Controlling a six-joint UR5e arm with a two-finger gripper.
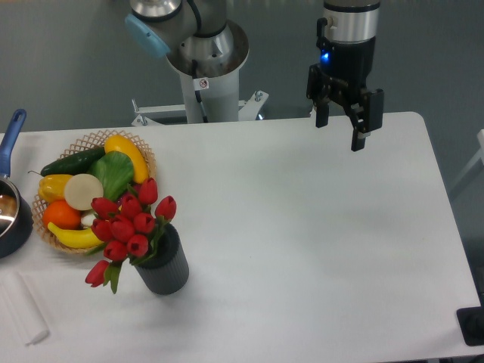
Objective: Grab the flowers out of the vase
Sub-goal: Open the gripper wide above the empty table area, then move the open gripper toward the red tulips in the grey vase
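The flowers point(127, 227), a bunch of red tulip buds with green leaves, stand in the vase point(165, 266), a small dark grey ribbed pot at the front left of the white table. The blooms lean left, over the vase's rim, and one bud droops low on the left. My gripper point(340, 130) hangs far off at the back right, above the table's far edge, open with nothing between its black fingers point(358, 130).
A wicker basket point(144, 155) of fruit and vegetables sits just behind the flowers. A dark pan with a blue handle point(10, 136) is at the left edge. A white folded cloth point(21, 306) lies front left. The arm's base point(204, 83) stands at the back.
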